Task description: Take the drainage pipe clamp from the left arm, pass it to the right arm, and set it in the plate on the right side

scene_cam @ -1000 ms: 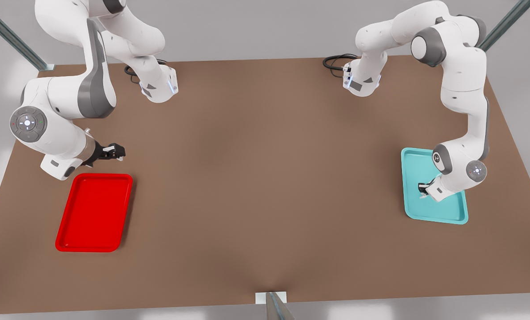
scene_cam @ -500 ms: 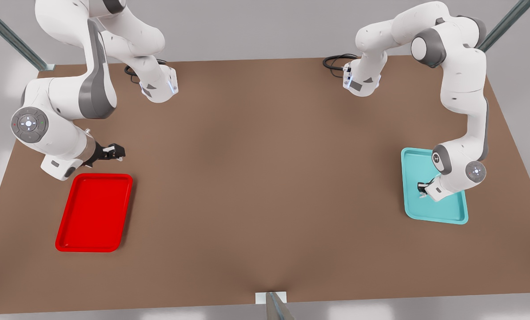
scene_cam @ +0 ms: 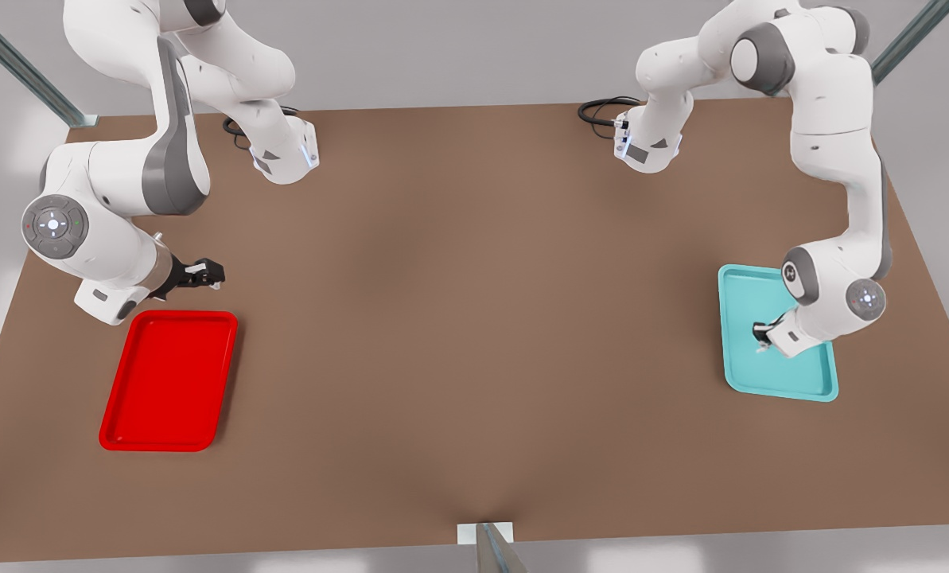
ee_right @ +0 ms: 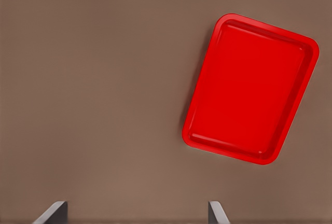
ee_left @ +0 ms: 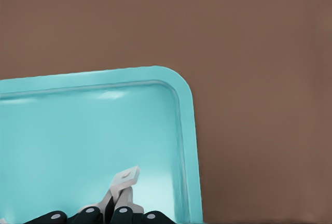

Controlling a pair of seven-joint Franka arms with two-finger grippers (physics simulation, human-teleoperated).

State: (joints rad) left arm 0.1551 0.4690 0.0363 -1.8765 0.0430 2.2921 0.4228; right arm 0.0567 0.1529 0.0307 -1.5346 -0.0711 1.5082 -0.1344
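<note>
The drainage pipe clamp [ee_left: 126, 176] is a small white piece with one tab poking out past the fingers of my left gripper [ee_left: 115, 204], which is shut on it. That gripper [scene_cam: 760, 334] hangs low over the teal tray [scene_cam: 776, 390] at the front view's right, with the clamp [scene_cam: 761, 345] at its tips. The red plate [scene_cam: 168, 382] lies on the table at the front view's left. My right gripper [scene_cam: 210, 273] hovers open just beyond the plate's far edge, nothing between its fingers. In the right wrist view the plate [ee_right: 254, 86] lies ahead of the spread fingertips [ee_right: 53, 211].
The teal tray's rim [ee_left: 188, 130] curves round close beside the left gripper. Both arm bases and a black cable [scene_cam: 601, 110] sit at the back of the brown table. A metal post [scene_cam: 490, 545] stands at the table's front edge.
The left arm's elbow and wrist have risen and shifted slightly toward the front view's right, carrying the clamp. The right arm has barely moved.
</note>
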